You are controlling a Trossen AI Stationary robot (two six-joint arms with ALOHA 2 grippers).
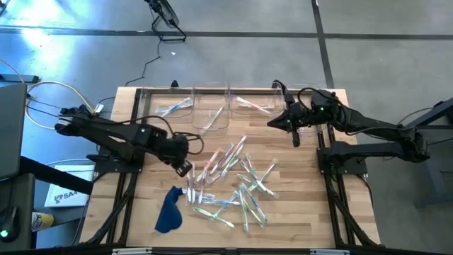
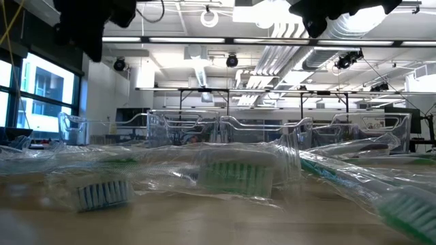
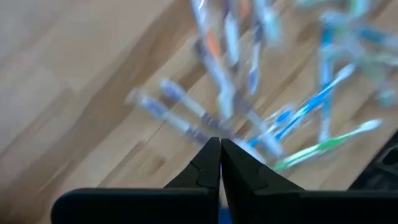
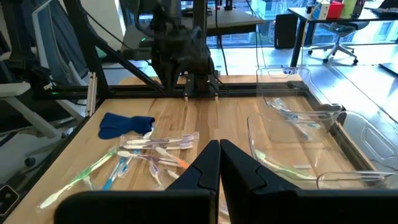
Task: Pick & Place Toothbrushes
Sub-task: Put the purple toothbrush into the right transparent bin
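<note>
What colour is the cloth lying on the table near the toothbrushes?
Dark blue. The cloth shows best in the high view, beside the pile of toothbrushes.

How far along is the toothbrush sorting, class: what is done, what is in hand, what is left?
Done: a few toothbrushes already lie in the left bin and right bin; the middle bin holds one too. In hand: nothing. The left gripper is shut and empty at the pile's edge; the right gripper is shut and empty near the bins. Left: most of the job, since the pile still covers the table beside the blue cloth.
</note>
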